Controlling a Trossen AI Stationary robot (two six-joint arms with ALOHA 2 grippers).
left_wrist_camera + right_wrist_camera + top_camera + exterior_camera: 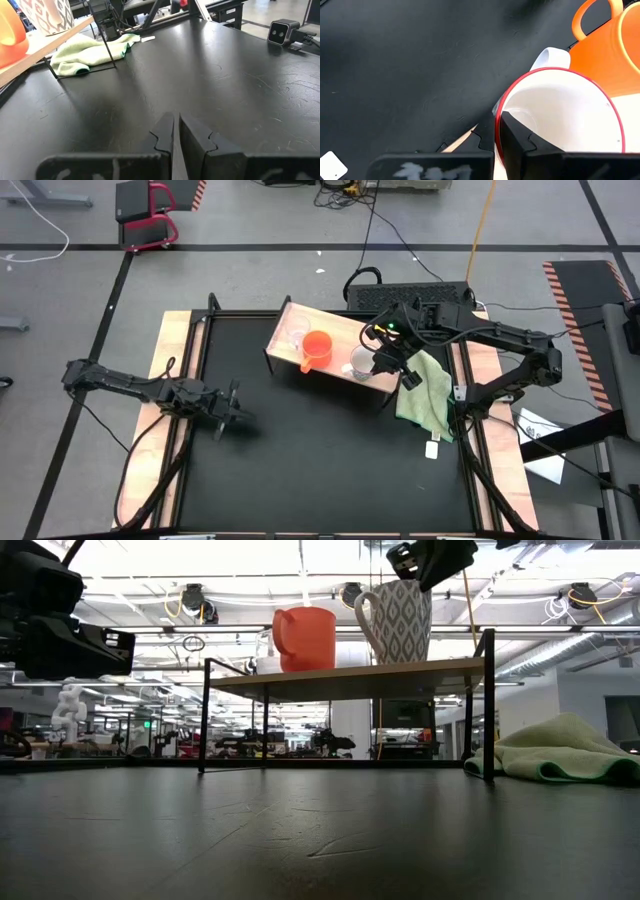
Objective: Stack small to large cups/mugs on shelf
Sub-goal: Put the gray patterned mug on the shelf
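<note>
A light wooden rectangular shelf [285, 322] on thin black metal legs is set near the far edge of the black desk [320, 470], slightly angled. 3 handled cups are lined along its board. The small clear transparent cup [291, 338] is placed nearest the shelf's left end, the mid-sized orange-red mug [317, 347] at the middle, and the white mug with a dark patterned outside and a red rim [400, 622] nearest the right end, just beside the orange-red mug.

The right claw [385, 360] is held directly over the white mug; in the right wrist view its dark fingers [517, 137] are seen pressed together at the mug's rim, with 1 finger reaching inside the rim. Whether the rim is actually pinched cannot be told.

The left claw [232, 414] is held low near the desk's left edge, well apart from the shelf, its fingers [192, 135] almost pressed together and empty.

A crumpled light green cloth [425, 392] is laid on the desk by the shelf's right end, near the right edge.
</note>
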